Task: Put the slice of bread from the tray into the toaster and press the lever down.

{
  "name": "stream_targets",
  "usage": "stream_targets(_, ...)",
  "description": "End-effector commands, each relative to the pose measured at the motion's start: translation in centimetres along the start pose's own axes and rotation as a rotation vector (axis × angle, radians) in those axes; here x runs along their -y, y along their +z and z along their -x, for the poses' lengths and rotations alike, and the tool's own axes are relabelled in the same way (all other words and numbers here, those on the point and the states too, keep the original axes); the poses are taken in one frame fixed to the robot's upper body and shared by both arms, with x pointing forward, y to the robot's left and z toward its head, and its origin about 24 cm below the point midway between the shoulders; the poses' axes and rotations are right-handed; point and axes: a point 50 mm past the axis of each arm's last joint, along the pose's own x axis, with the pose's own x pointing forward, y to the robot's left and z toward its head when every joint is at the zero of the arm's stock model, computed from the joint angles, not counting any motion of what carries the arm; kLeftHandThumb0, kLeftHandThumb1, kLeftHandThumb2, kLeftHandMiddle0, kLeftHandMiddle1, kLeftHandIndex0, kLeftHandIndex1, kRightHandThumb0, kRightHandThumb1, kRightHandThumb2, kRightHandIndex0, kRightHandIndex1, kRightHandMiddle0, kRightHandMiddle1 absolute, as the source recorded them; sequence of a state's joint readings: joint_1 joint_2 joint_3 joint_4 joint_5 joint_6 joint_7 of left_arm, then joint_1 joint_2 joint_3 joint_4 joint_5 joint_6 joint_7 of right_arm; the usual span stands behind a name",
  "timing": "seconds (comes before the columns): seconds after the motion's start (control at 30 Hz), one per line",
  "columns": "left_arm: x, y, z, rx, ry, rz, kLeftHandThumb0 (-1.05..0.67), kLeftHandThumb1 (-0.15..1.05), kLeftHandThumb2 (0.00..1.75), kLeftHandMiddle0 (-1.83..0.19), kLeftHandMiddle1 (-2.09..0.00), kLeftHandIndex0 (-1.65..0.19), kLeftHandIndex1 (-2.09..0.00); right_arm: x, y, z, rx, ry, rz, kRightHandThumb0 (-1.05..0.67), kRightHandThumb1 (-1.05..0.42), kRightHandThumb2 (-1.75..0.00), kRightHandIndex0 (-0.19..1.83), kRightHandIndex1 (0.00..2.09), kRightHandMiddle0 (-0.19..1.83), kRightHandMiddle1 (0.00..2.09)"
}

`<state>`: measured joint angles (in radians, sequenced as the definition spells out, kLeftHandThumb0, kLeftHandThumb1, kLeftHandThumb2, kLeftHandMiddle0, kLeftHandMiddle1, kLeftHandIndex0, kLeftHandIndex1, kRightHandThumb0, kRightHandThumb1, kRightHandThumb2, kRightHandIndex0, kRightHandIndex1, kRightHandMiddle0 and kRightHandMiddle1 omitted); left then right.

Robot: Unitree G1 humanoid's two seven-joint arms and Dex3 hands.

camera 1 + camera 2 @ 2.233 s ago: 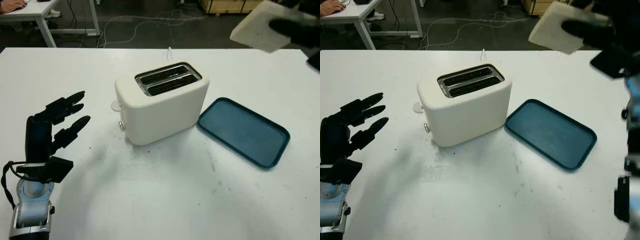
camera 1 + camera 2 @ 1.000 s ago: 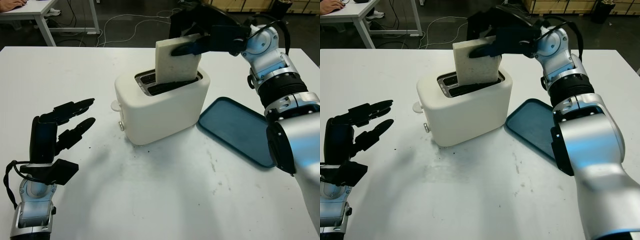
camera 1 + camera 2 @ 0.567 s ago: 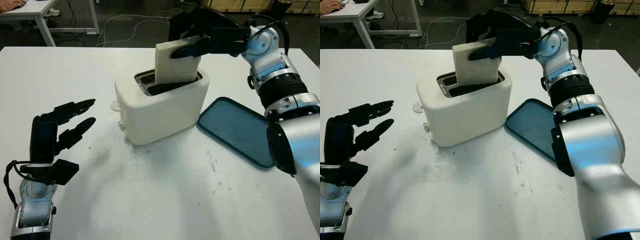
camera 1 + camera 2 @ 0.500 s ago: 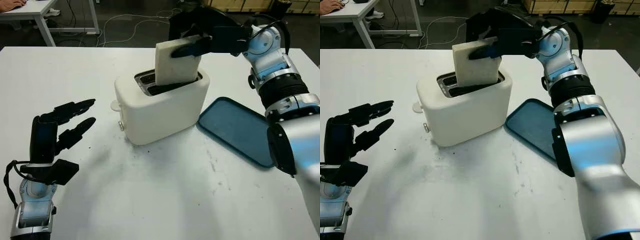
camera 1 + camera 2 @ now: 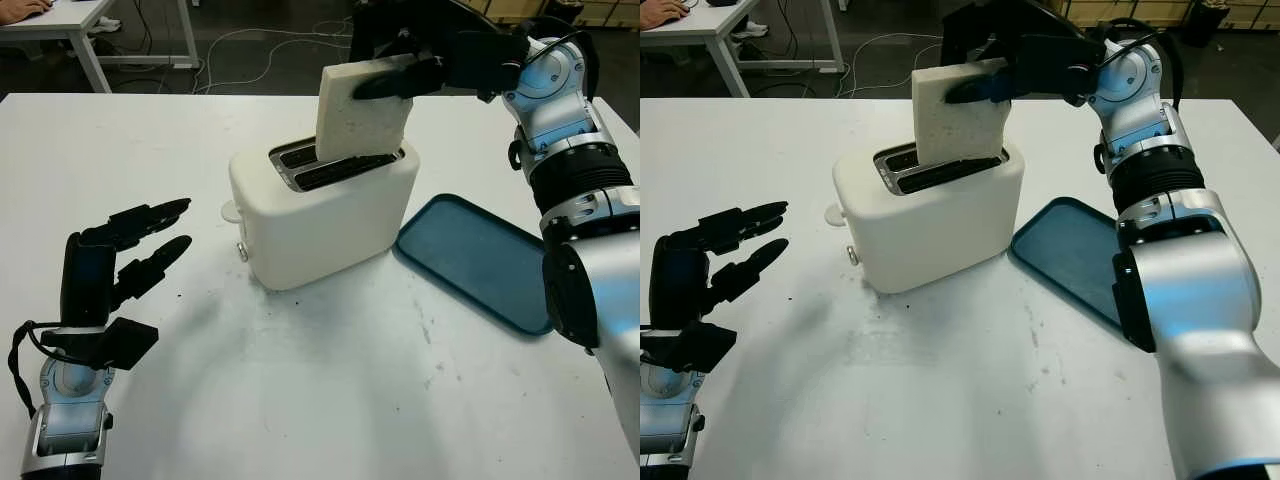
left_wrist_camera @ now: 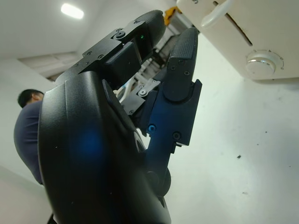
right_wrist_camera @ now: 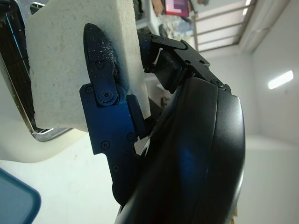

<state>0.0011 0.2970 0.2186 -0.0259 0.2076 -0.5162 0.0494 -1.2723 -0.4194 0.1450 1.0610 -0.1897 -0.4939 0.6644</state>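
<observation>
Above cream toaster, porous square bread, right hand

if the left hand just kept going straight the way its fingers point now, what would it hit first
Probably the toaster. The open left hand hovers over the table at the near left, its fingers aimed toward the toaster's lever end. Nothing lies between, though depth is uncertain.

- The left hand takes up most of the near side, open, above the white table.
- Beyond its fingers is the toaster, with a round knob and a pale lever.
- A person shows behind the hand.
</observation>
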Motion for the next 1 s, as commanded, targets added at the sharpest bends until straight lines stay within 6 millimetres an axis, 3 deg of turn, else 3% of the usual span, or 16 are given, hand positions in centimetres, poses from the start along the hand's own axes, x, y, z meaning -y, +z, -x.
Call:
stream_targets(0.0,0.0,0.1,0.2,0.004,-0.003,-0.011,-0.32,0.92,0.05,-1.04,-0.01,-0.95,0.0,-0.5,-0.4,0.0,-0.005,0.015,-0.017,-0.48,-0.92,-0.12,1.15,1.75,0.96,1.71)
stream_targets(0.43,0.1,0.1,0.3,-0.004,0.007,-0.02,-0.32,0.92,0.05,-1.05,-0.01,-0.94,0.0,-2.9,-1.2,-1.0,-0.041,0.119,-0.059,-0.54,-0.92,-0.16,1.14,1.75,0.98,1.75)
stream_targets(0.7,0.1,0.2,0.2,-0.009,0.007,-0.018,-0.31,0.92,0.04,-1.03,0.0,-0.92,0.0,-3.6,-1.5,-1.0,-0.046,0.158,-0.104,-0.48,-0.92,-0.16,1.15,1.75,0.99,1.75)
stream_targets(0.97,0.3,0.2,0.2,-0.013,0.007,-0.009,-0.3,0.92,0.04,-1.04,-0.01,-0.92,0.0,-4.7,-1.7,-1.1,-0.037,0.168,-0.06,-0.51,-0.92,-0.14,1.17,1.75,0.99,1.75)
